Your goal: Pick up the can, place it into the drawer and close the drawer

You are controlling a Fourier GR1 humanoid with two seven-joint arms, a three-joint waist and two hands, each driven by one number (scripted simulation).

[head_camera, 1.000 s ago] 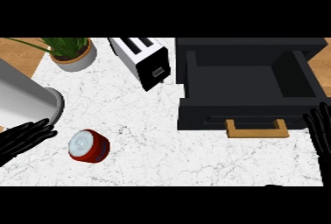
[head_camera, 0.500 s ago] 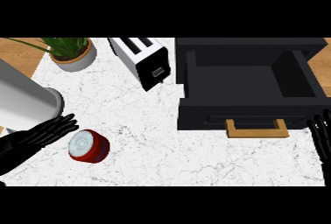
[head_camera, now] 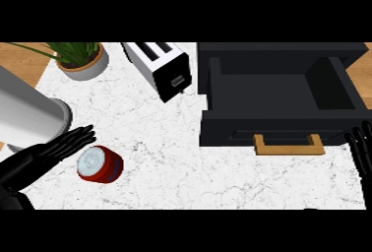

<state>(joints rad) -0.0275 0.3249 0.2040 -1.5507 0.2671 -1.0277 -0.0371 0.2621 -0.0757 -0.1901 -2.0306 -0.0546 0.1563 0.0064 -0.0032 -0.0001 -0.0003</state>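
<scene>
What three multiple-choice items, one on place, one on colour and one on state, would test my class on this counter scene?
1. Where does the can lie?
A. inside the drawer
B. on the counter beside the left hand
C. on top of the toaster

2. What colour is the drawer's handle?
A. tan
B. blue
C. white

3. What state is the drawer in?
A. pulled open, with nothing showing inside
B. shut
C. open with the can inside

Answers: 1 B, the can rests on the counter next to the left hand. 2 A, the handle is tan against the black front. 3 A, its dark inside shows with nothing in it.
</scene>
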